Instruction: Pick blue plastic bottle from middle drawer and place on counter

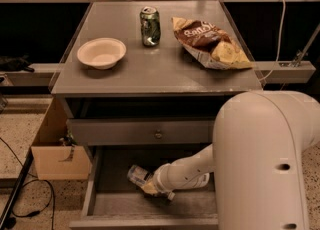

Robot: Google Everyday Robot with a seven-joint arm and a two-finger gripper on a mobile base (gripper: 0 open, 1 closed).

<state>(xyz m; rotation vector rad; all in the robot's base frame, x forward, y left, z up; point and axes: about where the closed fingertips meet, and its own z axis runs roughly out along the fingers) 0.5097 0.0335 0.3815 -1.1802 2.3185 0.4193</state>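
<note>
While the claw (pixel 151 188) sits at the blue plastic bottle (pixel 136 174) in the middle drawer (pixel 115 205), its grip cannot be told; lifting onto the surface (pixel 150 69) remains.

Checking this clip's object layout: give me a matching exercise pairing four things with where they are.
1 white bowl
2 green soda can
3 chip bag
4 blue plastic bottle

A in the middle drawer, at the gripper
B counter, left
C counter, right
D counter, back middle

Pairs: 1-B, 2-D, 3-C, 4-A
</note>
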